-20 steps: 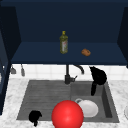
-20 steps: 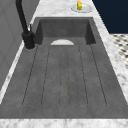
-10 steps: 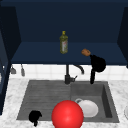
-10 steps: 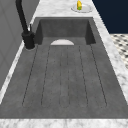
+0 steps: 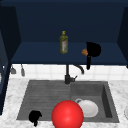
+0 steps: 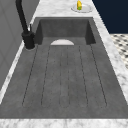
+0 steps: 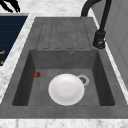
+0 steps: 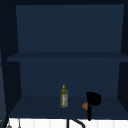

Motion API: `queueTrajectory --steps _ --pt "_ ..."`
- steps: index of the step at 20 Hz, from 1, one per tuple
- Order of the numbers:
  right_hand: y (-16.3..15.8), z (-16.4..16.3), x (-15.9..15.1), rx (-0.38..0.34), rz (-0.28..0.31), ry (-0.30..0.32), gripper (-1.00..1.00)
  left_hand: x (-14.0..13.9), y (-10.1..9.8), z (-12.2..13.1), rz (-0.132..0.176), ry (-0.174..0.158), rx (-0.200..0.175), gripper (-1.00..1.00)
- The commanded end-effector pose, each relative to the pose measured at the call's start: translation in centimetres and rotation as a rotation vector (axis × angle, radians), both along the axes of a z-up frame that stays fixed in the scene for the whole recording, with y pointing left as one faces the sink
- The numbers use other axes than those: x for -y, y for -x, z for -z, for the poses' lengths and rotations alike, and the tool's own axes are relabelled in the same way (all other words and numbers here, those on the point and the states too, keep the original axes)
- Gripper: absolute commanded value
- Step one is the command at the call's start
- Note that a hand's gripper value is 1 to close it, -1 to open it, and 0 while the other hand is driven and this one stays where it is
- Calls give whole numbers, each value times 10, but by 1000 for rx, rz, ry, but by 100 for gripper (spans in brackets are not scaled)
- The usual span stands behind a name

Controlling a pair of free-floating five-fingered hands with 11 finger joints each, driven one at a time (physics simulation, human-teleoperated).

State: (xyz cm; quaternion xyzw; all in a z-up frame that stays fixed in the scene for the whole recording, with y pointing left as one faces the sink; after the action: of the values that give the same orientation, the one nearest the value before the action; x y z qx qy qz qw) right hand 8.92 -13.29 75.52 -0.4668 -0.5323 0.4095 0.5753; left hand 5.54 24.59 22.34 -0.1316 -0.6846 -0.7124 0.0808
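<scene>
Orange-brown object [image 5: 84,52], small and rounded, is seen on the lower cabinet shelf [image 5: 45,56] right of centre in the front view, touching the left edge of the right hand [image 5: 93,49]; whether it is clasped or merely touched cannot be told, and the hand's fingers cannot be made out, though one dark part is seen hanging down past the shelf edge. In the upper view the same object [image 8: 85,106] is found at the lower right of the frame, again against the right hand [image 8: 93,99]. Compared with the frame one second earlier, the right hand has been raised from beside the faucet [image 5: 68,75], above the sink, up to the shelf; half a second ago it was already close to the object. A yellow-green bottle [image 5: 63,42] is stood upright on the shelf, well to the left of the object and unmoved. The left hand [image 5: 35,116] is seen at the lower left of the front view, over the sink's [image 5: 107,100] front rim, where it was before; its fingers look curled, with nothing held. A white plate [image 5: 88,108] lies in the basin, and a red ball [image 5: 67,114] is shown at the bottom centre, both unchanged.
</scene>
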Motion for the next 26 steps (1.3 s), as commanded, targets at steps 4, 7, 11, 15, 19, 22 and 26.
queueTrajectory --steps 4,7,11,15,19,22,26 --pt "-53 -7 -8 -63 0 -3 -100 0 0 0 0 0 0 0" --pt "-73 -5 -10 -99 -3 -5 -100 0 0 0 0 0 0 0" --pt "-99 2 -10 -141 -10 4 -100 0 0 0 0 0 0 0" --pt "-117 -3 -14 -238 -23 -9 -100 0 0 0 0 0 0 0" --pt "-133 -3 -12 -334 -40 -5 -100 0 0 0 0 0 0 0" --pt "-156 -9 -8 -346 -62 -8 -100 0 0 0 0 0 0 0" --pt "-184 -11 -3 -398 -85 -10 -100 0 0 0 0 0 0 0"
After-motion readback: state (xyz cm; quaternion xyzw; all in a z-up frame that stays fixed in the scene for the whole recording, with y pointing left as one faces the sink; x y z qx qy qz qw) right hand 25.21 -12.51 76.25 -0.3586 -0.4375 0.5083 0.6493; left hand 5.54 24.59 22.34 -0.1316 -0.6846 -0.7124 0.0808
